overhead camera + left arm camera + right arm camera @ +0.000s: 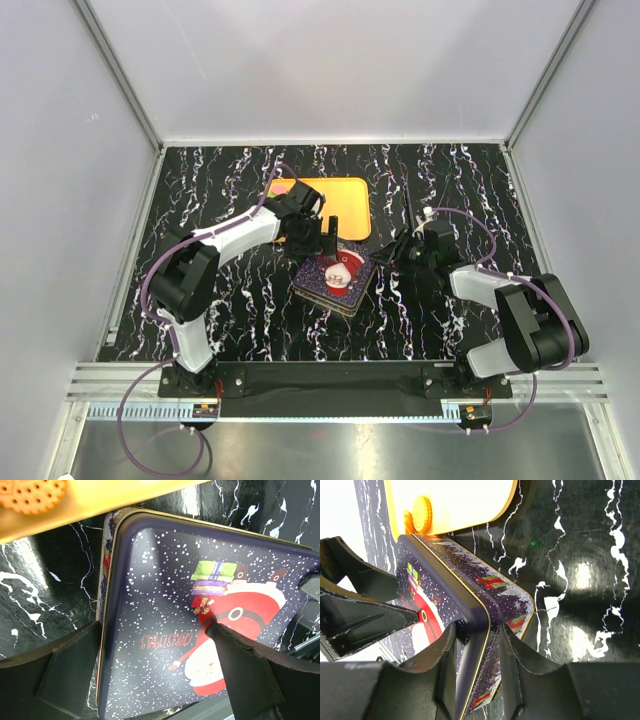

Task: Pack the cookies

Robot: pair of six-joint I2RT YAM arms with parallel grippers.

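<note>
A dark blue Christmas tin with a Santa lid lies mid-table. My left gripper is open above it; in the left wrist view one finger hangs off the tin's left edge and the other rests over the Santa print. My right gripper is shut on the lid's right rim, one finger on top and one against the side wall. An orange round cookie lies on the orange tray; it shows standing on edge in the right wrist view, with another behind it.
The tray lies just behind the tin, almost touching it. The tabletop is black marble-patterned. White walls enclose it on the left, back and right. Both arms reach in over the table's middle.
</note>
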